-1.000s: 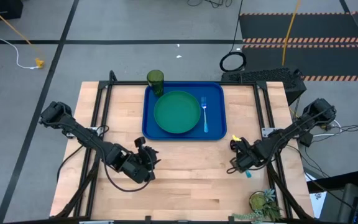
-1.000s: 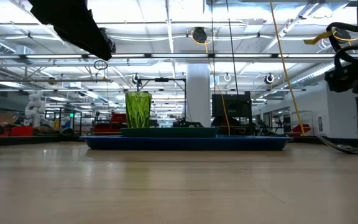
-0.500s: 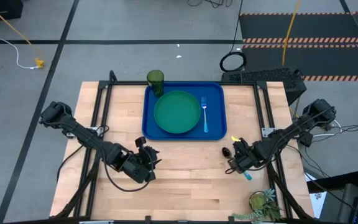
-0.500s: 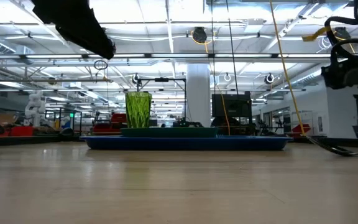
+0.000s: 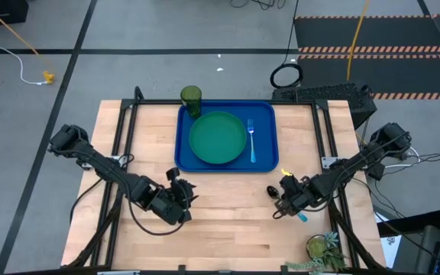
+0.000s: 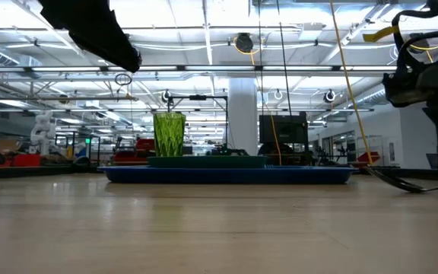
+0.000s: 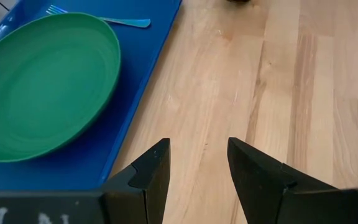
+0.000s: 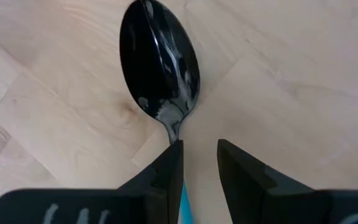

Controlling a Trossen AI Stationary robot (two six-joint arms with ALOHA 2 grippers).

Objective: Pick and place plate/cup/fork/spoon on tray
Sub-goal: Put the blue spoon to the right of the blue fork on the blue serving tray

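Right end effector (image 8: 194,163) part open at the blue-handled, dark-bowled spoon (image 8: 160,65) on the wooden bench (image 5: 228,221)

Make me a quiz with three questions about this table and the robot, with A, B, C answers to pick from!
1. Where is the fork?
A. on the tray, beside the plate
B. inside the cup
C. on the bare wood

2. How many of the four tableware pieces lie on the tray?
A. one
B. three
C. four

3. What is the right claw doing?
A. holding the plate
B. reaching for the spoon at its neck
C. resting on the tray

Answers: 1 A, the high view shows the fork right of the plate. 2 B, plate, cup and fork are there. 3 B, the right wrist view shows the fingers part open at the spoon's neck.
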